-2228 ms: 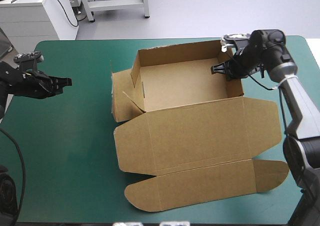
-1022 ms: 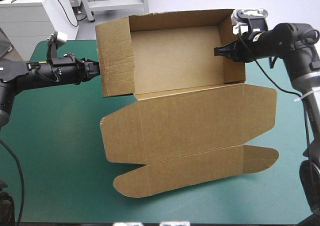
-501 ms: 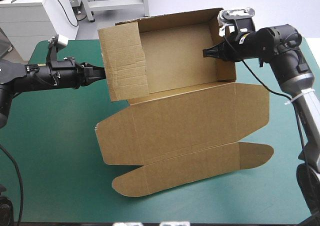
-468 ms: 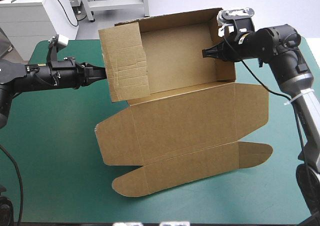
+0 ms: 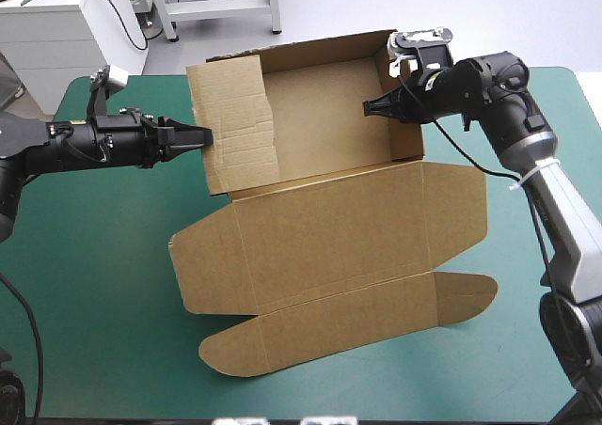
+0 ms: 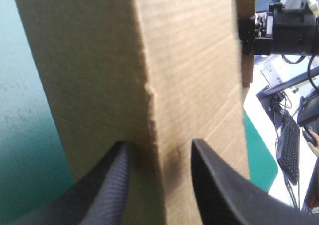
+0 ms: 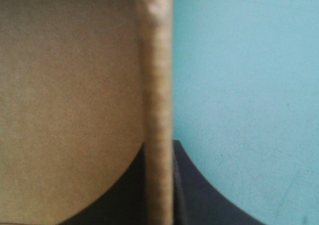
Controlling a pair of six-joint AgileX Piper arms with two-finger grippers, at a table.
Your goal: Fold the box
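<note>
The brown box (image 5: 329,115) is an open tray held up and tilted, its opening toward the high view. Its lid (image 5: 348,237) and rounded front flap (image 5: 310,336) lie spread flat on the table. My left gripper (image 5: 202,138) is at the tray's left wall, and in the left wrist view that gripper (image 6: 159,153) has the wall's edge (image 6: 149,85) between its black fingers. My right gripper (image 5: 372,107) is shut on the right wall. In the right wrist view the board's edge (image 7: 158,110) runs straight between that gripper's (image 7: 159,150) fingers.
The teal-green cover (image 5: 94,256) spreads left of the lid and also right of it (image 5: 536,256). The table's far edge lies just behind the raised tray. My right arm's wrist (image 6: 284,28) shows beyond the box in the left wrist view.
The tray was lifted off the table and tilted, then carried left with only my right gripper holding it. My right gripper has moved left and the lid has slid left with the box.
</note>
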